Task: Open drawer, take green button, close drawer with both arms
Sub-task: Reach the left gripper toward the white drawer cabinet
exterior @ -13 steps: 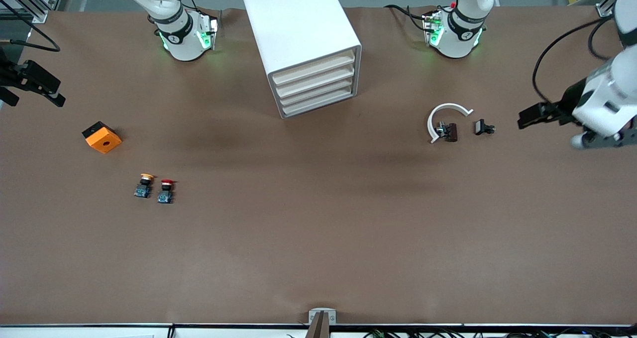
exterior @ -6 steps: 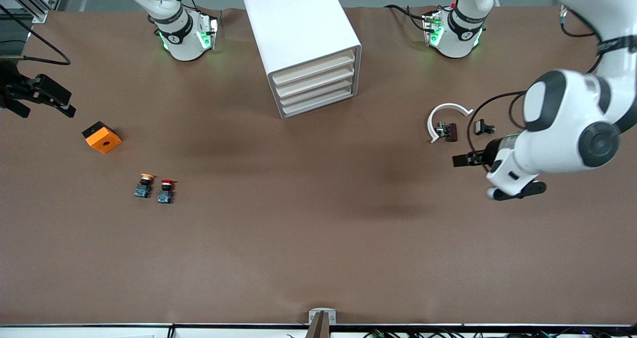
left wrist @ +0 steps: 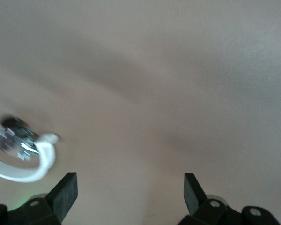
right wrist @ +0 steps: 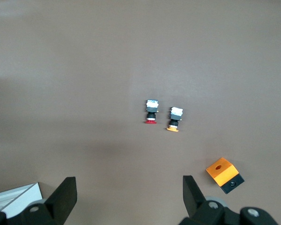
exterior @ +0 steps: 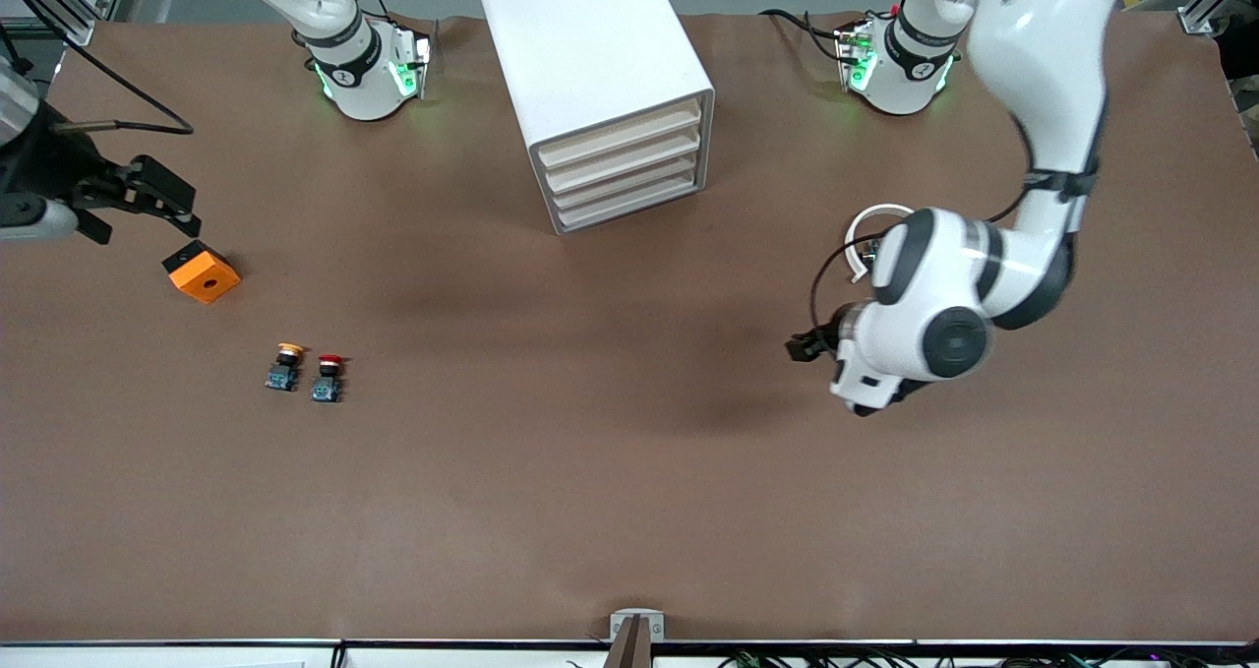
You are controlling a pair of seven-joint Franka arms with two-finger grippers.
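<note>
Buttons nearest the front camera: the orange-capped button (exterior: 286, 366) and the red-capped button (exterior: 328, 377) sit side by side on the brown table (exterior: 629, 511) toward the right arm's end, unmoved since the earlier frames; no green-capped one shows on the table in any view. Farther from the camera lies the orange block (exterior: 201, 271), also unmoved. Right gripper (exterior: 148, 194) now hangs high over the table beside that block, having come in from the table's edge, fingers (right wrist: 63, 197) spread and empty. Left gripper (exterior: 809, 345) has swept in from the left arm's end and is now over bare table nearer the camera than the white curved piece (exterior: 870, 223), which the arm now partly hides; its fingers (left wrist: 65, 192) stand wide apart, holding nothing. The small dark part at that ring is blurred in the left wrist view, possibly a connector. Farthest, the white cabinet (exterior: 590, 58) stands between the arm bases, all four drawers shut, including the drawer (exterior: 622, 137) at the top.
</note>
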